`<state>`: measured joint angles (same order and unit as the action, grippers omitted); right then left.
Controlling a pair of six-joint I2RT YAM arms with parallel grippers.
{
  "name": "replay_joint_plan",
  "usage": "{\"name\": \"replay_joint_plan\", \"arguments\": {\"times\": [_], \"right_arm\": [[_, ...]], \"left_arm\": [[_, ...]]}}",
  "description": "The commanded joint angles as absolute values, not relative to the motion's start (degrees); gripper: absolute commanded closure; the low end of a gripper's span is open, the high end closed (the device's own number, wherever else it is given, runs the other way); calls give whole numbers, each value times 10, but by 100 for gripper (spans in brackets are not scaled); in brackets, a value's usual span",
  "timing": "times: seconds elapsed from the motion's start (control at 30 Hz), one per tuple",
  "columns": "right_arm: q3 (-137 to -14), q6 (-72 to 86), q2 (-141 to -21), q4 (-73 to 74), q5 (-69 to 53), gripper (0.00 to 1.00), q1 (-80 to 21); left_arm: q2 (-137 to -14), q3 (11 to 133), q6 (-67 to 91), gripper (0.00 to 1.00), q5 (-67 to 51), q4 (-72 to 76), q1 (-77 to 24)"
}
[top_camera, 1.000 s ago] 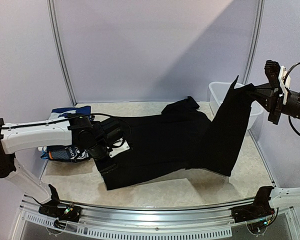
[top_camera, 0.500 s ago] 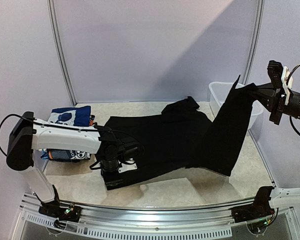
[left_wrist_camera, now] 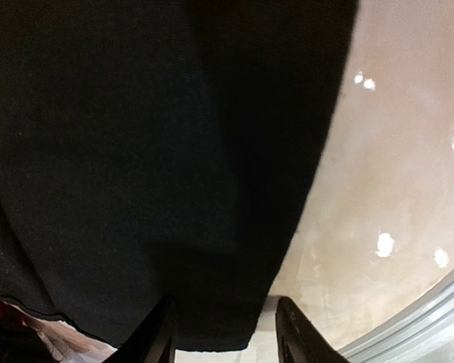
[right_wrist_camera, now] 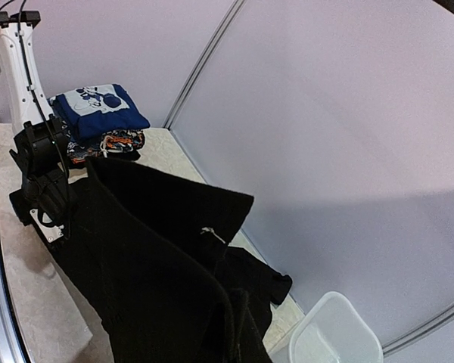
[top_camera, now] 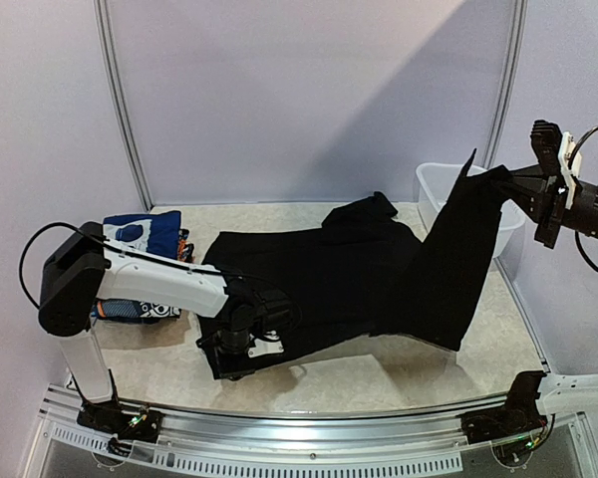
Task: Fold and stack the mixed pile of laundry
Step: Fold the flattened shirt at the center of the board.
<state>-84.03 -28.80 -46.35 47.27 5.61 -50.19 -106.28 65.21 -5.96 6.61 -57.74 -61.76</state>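
The large matte black garment (top_camera: pixel 349 279) drapes flat across your mottled worktop (top_camera: pixel 379 376), its right end aloft, pinched in the jaws of your right gripper (top_camera: pixel 518 182). Your left gripper (left_wrist_camera: pixel 225 338) straddles the straight near hem, jaws spread.

stack (top_camera: pixel 140 231) left of garment (top_camera: pixel 339 274), maybe touching

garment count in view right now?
3. Black garment spread across the table, one corner held up by the right hand; folded blue cartoon-print piece atop the left stack; orange-patterned piece beneath it. More may be hidden in that stack.
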Motion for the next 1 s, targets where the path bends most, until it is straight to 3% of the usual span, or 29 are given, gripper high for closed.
{"name": "replay_joint_plan", "arguments": {"times": [0.0,0.23,0.73,0.97], "right_arm": [[-837,-283,-461,461,65,100,-505],[-838,-286,-460,463,69,100,-505],[-840,-361,-475,376,111,100,-505],[-854,-422,-514,362,108,100,-505]], "left_arm": [[-1082,643,-56,60,77,-530,-628],[-1080,633,-45,100,124,-509,-628],[-1013,712,-61,100,99,-614,-620],[-1009,771,-62,100,79,-651,-570]]}}
